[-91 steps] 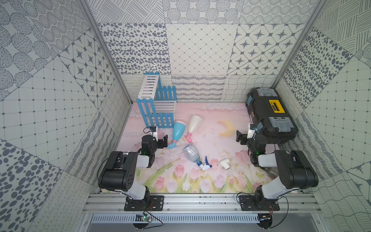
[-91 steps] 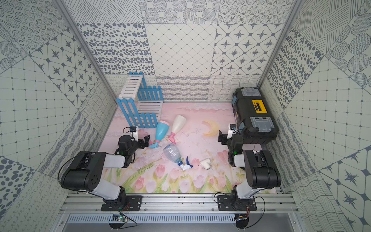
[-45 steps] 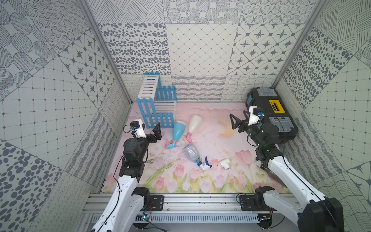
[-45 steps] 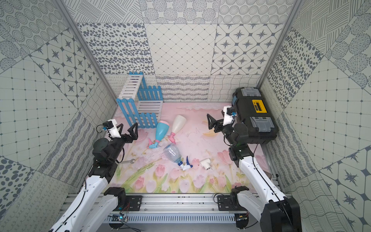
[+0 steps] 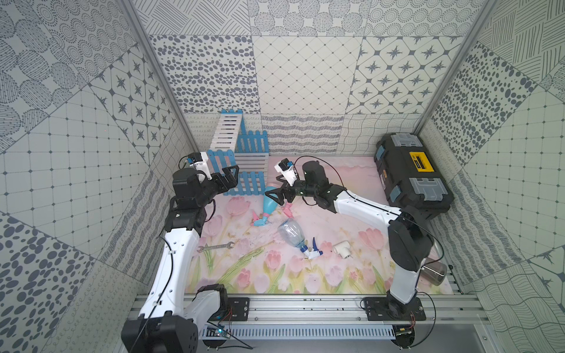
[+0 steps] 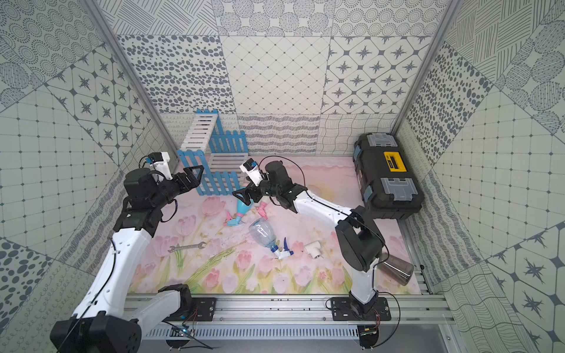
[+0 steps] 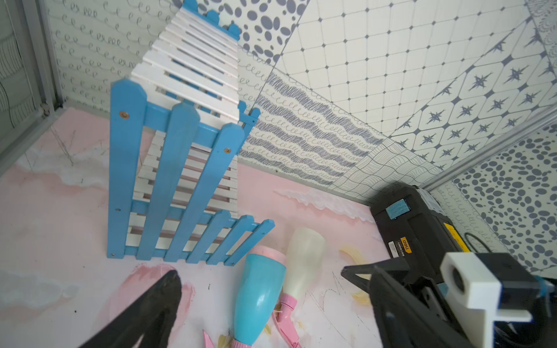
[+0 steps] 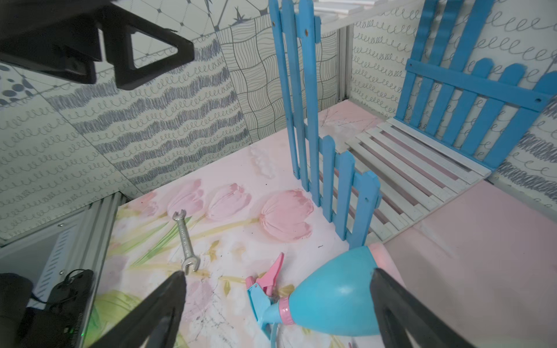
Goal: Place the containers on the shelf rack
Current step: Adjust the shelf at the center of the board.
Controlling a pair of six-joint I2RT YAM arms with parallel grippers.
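The shelf rack stands at the back left, white slats between blue picket sides, with nothing on it. A light blue container lies on the mat in front of it. A cream container lies alongside and is mostly hidden in both top views. The clear container lies mid-mat, and the smoky dark one lies front right behind the right arm. My right gripper hangs open over the light blue container, still high above it. My left gripper is open and empty by the rack's front.
A black toolbox sits against the right wall. A wrench lies on the mat near the left arm, and a white pipe tee rests right of the clear container. A metal rail runs along the front edge.
Both arms have risen from their folded rest at the front. The right gripper swung left across the mat to the light blue container. The left gripper moved up toward the rack.
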